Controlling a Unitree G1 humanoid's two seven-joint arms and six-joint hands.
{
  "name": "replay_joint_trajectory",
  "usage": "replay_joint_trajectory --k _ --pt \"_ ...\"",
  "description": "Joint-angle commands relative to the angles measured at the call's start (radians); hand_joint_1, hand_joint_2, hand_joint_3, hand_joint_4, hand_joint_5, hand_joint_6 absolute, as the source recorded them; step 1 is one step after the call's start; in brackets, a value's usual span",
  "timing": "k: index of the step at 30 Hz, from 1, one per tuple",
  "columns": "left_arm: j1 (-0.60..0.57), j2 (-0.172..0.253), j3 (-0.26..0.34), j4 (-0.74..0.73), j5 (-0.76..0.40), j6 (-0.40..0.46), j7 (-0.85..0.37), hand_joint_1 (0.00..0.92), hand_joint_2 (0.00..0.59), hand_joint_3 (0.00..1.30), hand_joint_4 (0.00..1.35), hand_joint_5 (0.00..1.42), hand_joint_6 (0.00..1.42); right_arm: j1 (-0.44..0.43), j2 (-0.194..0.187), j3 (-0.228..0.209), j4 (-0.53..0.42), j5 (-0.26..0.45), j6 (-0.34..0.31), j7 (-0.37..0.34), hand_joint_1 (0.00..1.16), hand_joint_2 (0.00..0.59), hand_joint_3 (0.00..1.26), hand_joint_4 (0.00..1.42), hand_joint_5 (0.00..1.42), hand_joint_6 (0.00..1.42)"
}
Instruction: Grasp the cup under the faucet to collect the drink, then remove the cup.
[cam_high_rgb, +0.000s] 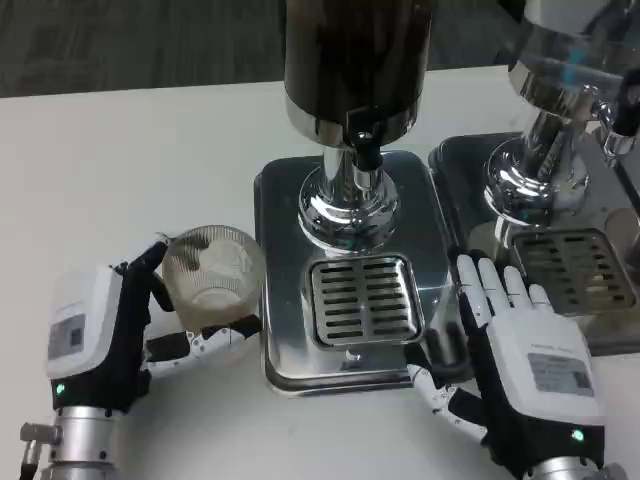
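A clear ribbed cup (211, 272) stands upright on the white table, just left of the dispenser's steel base (283, 200). My left hand (100, 335) wraps around it, thumb in front and fingers behind, gripping its sides. The dark drink dispenser (355, 60) rises above the base, with its black faucet (366, 148) over the slotted drip grate (364, 298). Nothing stands on the grate. My right hand (525, 355) rests flat and open at the base's right edge, fingers pointing away from me.
A second dispenser (560, 110) on its own steel base with a drip grate (575, 268) stands at the right, close to my right hand. White table (120, 170) stretches to the left and behind the cup.
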Motion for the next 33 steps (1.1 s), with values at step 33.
replay_joint_trajectory --k 33 --pt "-0.123 -0.056 -0.060 -0.005 0.028 -0.003 -0.001 0.864 0.028 0.52 0.68 0.80 1.10 -0.003 0.000 -0.008 -0.020 0.006 -0.005 0.007 0.35 0.392 0.00 0.00 0.00 0.03"
